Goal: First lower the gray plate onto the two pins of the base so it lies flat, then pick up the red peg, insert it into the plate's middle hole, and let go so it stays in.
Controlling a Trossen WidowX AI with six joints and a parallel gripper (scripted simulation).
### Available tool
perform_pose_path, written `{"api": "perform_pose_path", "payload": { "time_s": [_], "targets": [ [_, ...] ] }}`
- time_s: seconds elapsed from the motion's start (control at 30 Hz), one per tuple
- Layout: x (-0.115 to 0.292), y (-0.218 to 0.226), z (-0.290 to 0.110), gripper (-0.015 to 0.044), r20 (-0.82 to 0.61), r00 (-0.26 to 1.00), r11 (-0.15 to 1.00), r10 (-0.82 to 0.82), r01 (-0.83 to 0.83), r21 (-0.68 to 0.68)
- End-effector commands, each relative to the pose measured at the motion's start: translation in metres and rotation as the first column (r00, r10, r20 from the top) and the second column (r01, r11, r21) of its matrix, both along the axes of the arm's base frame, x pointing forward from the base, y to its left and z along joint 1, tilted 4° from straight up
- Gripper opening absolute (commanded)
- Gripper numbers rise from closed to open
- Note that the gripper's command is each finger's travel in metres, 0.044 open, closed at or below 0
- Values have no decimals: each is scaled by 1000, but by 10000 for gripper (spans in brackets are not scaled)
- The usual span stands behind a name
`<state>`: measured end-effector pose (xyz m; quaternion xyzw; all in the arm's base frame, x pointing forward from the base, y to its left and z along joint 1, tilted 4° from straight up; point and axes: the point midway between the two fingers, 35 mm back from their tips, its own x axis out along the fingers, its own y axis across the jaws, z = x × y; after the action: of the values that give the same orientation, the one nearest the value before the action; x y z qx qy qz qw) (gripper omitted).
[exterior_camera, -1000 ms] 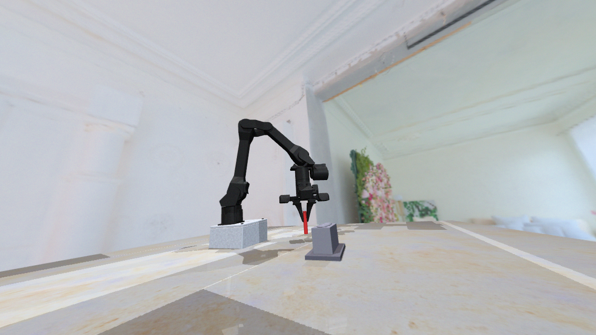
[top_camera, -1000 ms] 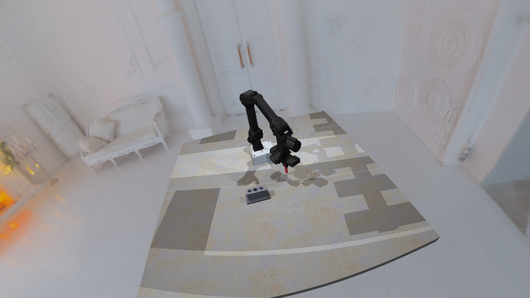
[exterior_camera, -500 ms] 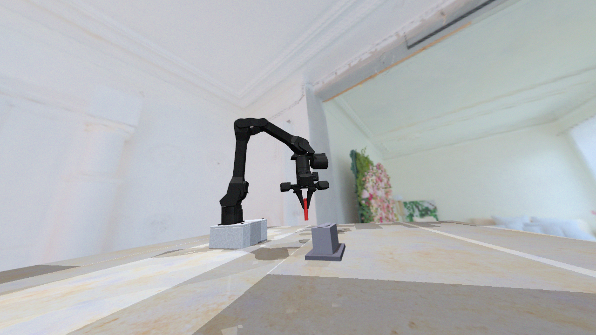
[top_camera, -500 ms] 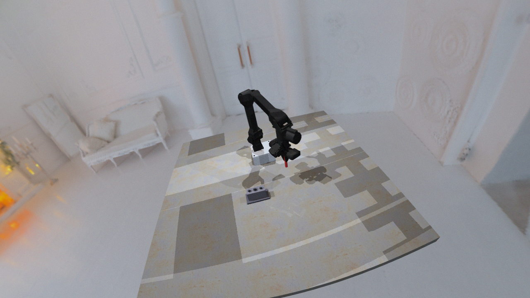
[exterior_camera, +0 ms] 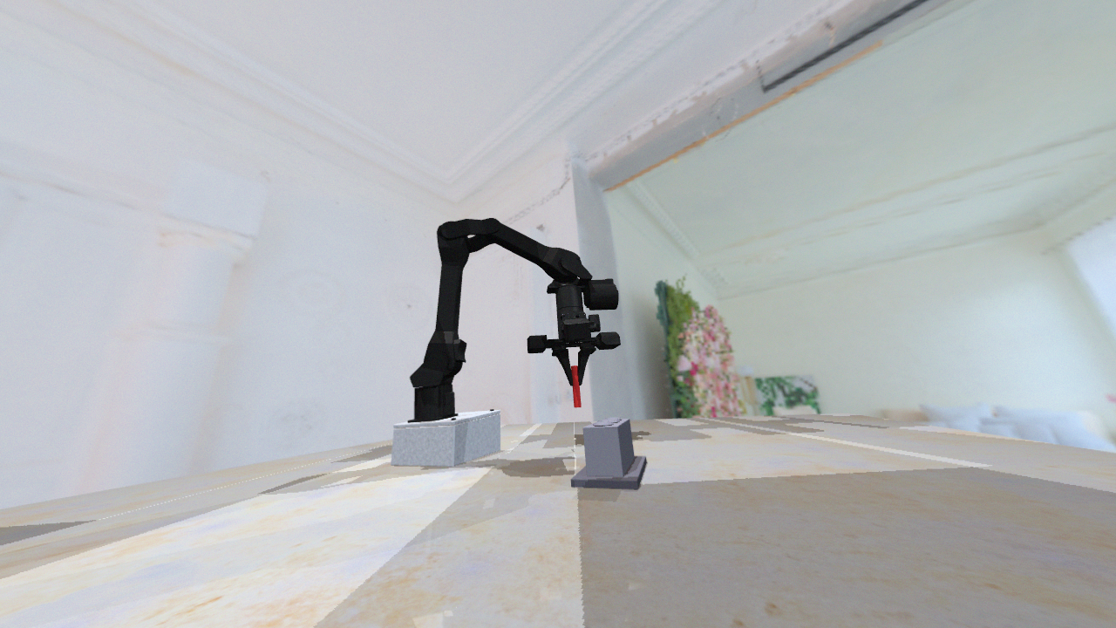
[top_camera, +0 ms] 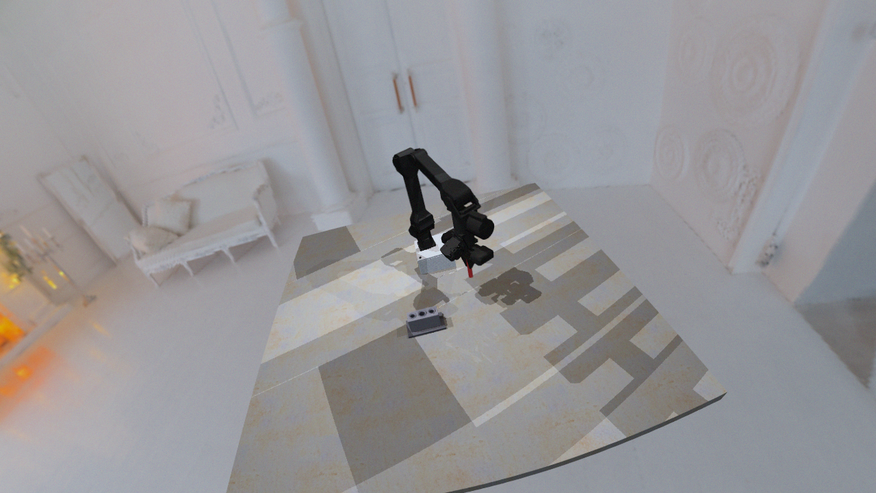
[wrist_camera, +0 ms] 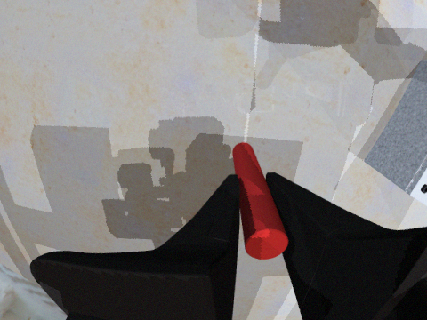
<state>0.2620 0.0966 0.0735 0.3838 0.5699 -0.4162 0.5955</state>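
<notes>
A marble-patterned table top (top_camera: 391,398) fills the middle, beige with gray patches. At ten o'clock in the top view a white sofa (top_camera: 208,226) stands by the wall, cushions on it. At twelve o'clock, white double doors (top_camera: 404,92) with copper handles. In the exterior view, a flower wall (exterior_camera: 694,351) at three o'clock.

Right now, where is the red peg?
In the exterior view the red peg hangs upright, pinched between the gripper fingers, above the table, not yet over the gray plate.

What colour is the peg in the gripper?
Red. The peg shows best in the wrist view, between the gripper fingers.
</notes>
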Motion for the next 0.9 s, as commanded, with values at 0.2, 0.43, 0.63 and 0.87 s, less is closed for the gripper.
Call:
{"api": "perform_pose_path", "payload": {
  "time_s": [0.2,0.43,0.63,0.87],
  "targets": [
    [19,-21,2,0,11,1000,1000,-13,13,-1],
    [29,-38,4,0,16,999,999,-33,33,-5],
    [37,-52,6,0,17,999,999,-41,41,-7],
    [47,-70,8,0,15,999,999,-35,35,-8]
  ]
}}
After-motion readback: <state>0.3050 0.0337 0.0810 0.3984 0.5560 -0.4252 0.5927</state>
